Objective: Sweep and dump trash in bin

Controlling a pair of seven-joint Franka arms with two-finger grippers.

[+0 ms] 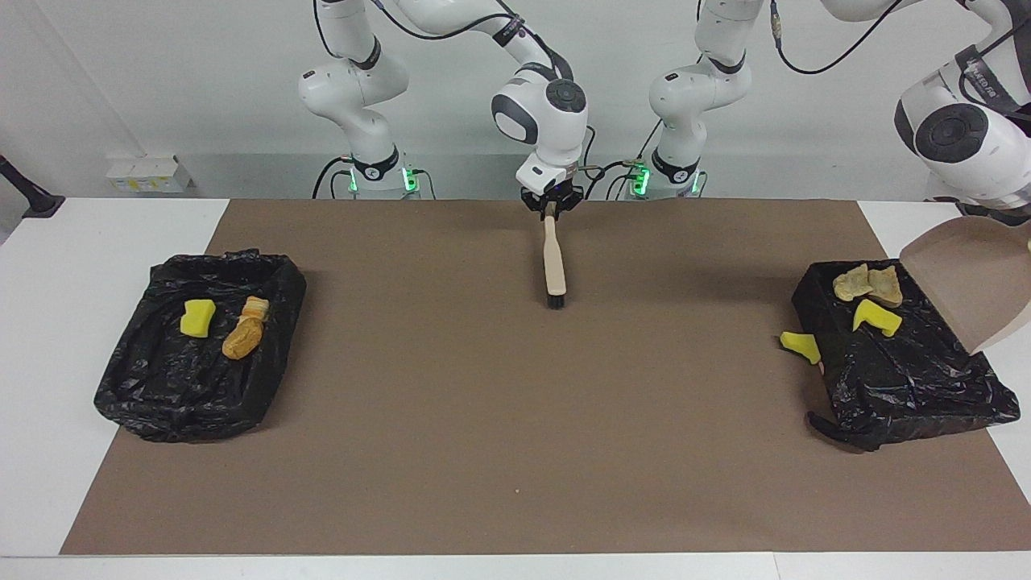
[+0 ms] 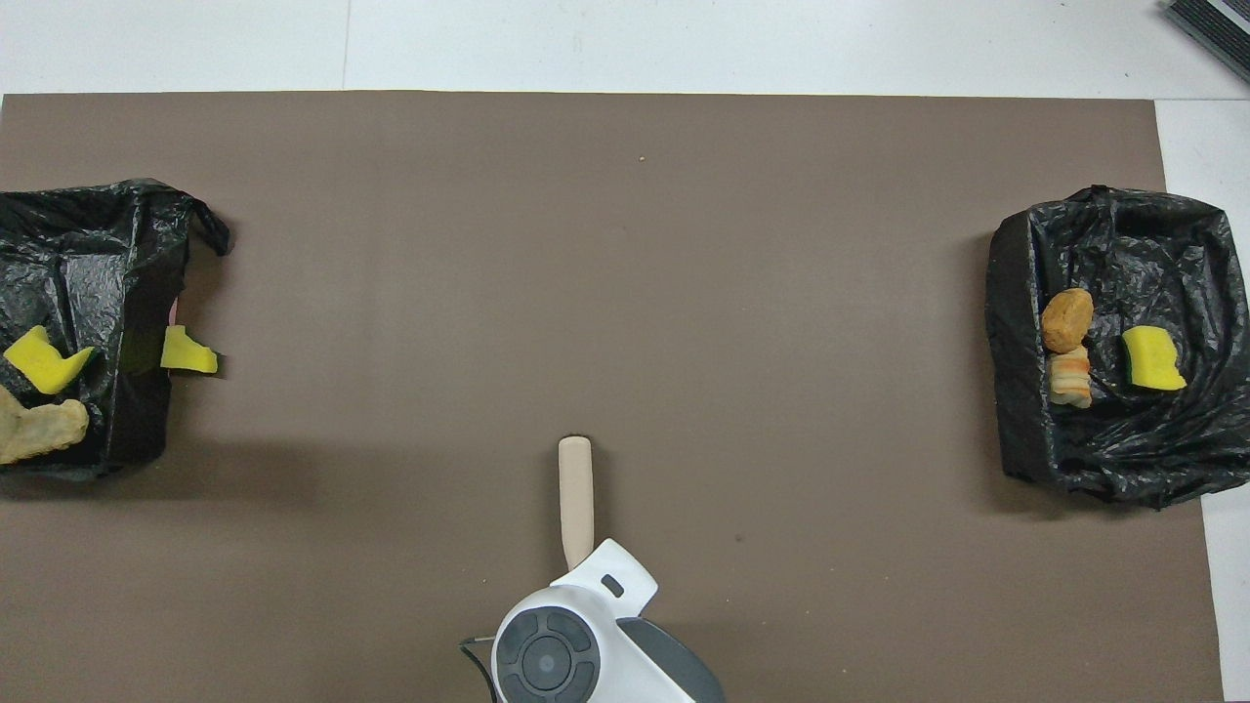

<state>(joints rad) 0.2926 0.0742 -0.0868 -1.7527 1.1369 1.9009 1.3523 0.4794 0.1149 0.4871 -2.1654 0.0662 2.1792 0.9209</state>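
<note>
Two tan trash lumps and a yellow chunk lie on the black-lined bin at the left arm's end; in the overhead view the chunk and a lump show there. Another yellow scrap lies on the mat beside this bin. My left gripper holds the beige dustpan tipped steeply over the bin's outer end, its handle cut off by the picture's edge. My right gripper is opening around the brush, whose bristles rest mid-mat.
A second black-lined bin at the right arm's end holds a yellow chunk, a brown lump and a striped piece. A brown mat covers the white table.
</note>
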